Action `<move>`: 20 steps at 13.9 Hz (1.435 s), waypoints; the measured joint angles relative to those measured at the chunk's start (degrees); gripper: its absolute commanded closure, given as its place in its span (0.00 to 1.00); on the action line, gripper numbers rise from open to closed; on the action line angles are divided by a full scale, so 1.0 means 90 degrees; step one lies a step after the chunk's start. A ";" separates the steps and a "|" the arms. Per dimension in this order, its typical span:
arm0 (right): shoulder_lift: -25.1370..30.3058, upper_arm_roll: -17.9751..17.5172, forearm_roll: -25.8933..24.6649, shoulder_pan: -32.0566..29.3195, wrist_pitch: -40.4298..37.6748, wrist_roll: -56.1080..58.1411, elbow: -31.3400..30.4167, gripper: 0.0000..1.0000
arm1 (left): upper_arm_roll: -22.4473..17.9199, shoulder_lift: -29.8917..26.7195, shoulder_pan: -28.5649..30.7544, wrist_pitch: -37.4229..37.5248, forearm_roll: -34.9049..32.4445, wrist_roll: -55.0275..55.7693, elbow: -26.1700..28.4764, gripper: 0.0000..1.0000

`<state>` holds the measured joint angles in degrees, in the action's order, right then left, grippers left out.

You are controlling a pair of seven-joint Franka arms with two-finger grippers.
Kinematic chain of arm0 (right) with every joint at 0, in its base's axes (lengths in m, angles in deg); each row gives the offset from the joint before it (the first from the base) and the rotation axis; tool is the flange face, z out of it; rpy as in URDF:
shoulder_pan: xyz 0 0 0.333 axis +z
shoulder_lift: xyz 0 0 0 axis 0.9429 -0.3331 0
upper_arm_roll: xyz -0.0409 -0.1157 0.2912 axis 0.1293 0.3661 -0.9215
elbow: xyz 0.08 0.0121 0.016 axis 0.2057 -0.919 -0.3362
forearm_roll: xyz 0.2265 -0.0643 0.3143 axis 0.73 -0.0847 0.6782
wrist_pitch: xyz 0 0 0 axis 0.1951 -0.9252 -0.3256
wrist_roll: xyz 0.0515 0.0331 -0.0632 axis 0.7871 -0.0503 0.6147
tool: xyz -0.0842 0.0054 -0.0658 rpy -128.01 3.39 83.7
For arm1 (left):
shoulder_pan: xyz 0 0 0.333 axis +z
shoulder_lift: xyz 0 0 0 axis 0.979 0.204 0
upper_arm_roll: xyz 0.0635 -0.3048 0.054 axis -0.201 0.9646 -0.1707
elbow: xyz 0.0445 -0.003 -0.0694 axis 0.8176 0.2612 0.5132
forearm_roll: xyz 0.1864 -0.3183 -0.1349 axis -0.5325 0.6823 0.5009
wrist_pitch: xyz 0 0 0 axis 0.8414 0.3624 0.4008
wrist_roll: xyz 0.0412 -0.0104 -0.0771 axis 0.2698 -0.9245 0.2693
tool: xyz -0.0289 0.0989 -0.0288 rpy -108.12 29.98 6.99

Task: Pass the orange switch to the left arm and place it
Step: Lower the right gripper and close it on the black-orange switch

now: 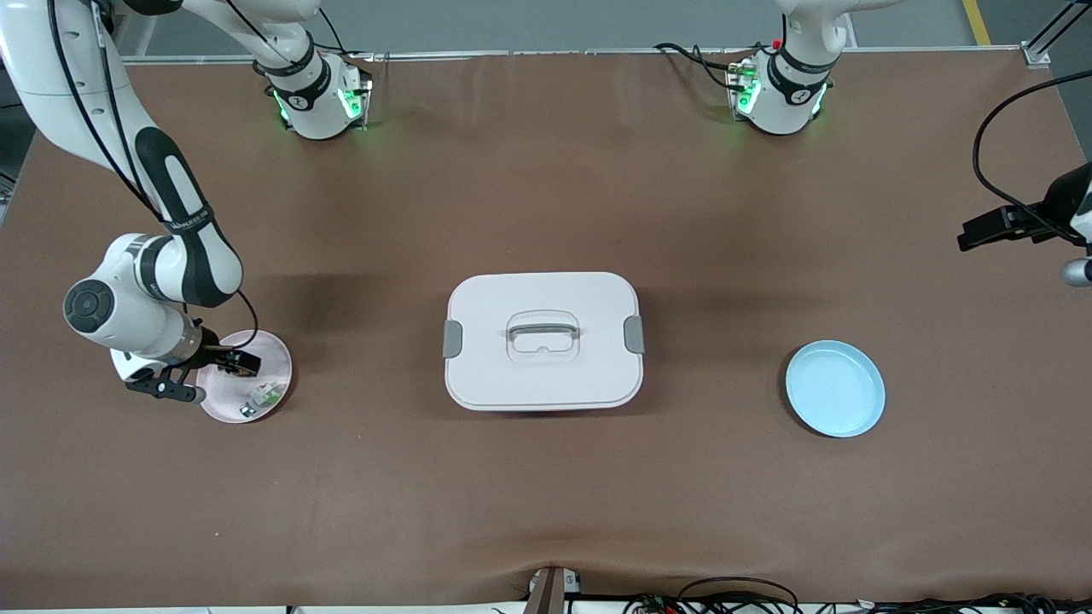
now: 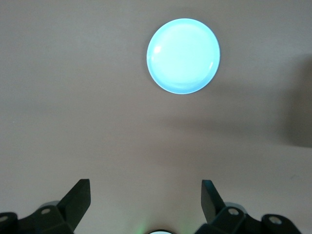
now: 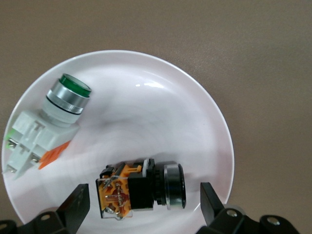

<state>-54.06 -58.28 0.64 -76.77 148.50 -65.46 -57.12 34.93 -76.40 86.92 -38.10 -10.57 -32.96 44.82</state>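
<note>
Brown table [image 1: 546, 495] carries, toward the right arm's end, a pink plate [image 1: 277, 358] with the orange switch [image 3: 141, 190] and a green-capped switch [image 3: 48, 126]. Right end effector [image 3: 145, 204], fingers apart, straddles the orange switch: pickup step, closing comes next. At center the box [image 1: 543, 341] blocks the direct path. Blue plate [image 1: 834, 388] sits about 3 o'clock of the box; left end effector [image 2: 145, 202] waits open above the table near it

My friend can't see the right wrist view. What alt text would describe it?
The right tool, fingers open, hangs low over a pink plate, straddling the orange switch lying on its side. A white-and-green switch lies beside it on the same plate, which sits on the brown table.
</note>
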 measured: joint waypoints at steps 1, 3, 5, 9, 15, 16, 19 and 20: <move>-0.0029 -0.0001 -0.0021 0.0001 0.0000 0.0001 0.0007 0.00 | 0.0001 0.0012 0.0032 -0.0010 0.0000 -0.0008 -0.0035 0.00; -0.0081 -0.0001 -0.0051 0.0002 0.0000 0.0001 0.0032 0.00 | 0.0016 0.0013 0.0026 -0.0013 0.0000 -0.0008 -0.0124 0.00; -0.0107 -0.0001 -0.0076 0.0002 0.0000 0.0001 0.0052 0.00 | 0.0045 0.0013 0.0020 -0.0013 0.0000 -0.0008 -0.0177 0.00; -0.0111 -0.0002 -0.0131 0.0004 -0.0001 0.0002 0.0063 0.00 | 0.0066 0.0013 0.0016 -0.0012 0.0000 -0.0008 -0.0203 0.00; -0.0114 -0.0002 -0.0221 0.0004 -0.0021 0.0002 0.0064 0.35 | 0.0067 0.0013 0.0016 -0.0012 0.0000 -0.0008 -0.0205 0.00; -0.0115 -0.0002 -0.0221 0.0004 -0.0030 0.0002 0.0064 0.60 | 0.0067 0.0013 0.0016 -0.0013 0.0000 -0.0008 -0.0205 0.00; -0.0114 -0.0005 -0.0213 0.0005 -0.0067 -0.0026 0.0071 1.00 | 0.0068 0.0013 0.0016 -0.0012 0.0000 -0.0008 -0.0205 0.00; -0.0114 -0.0004 -0.0206 0.0003 -0.0071 -0.0117 0.0072 1.00 | 0.0069 0.0013 0.0016 -0.0012 0.0000 -0.0008 -0.0206 0.00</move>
<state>-55.08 -58.32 -1.22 -76.73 147.86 -66.51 -56.47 35.54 -76.29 87.06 -38.21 -10.57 -33.04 42.97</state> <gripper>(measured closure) 0.273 0.000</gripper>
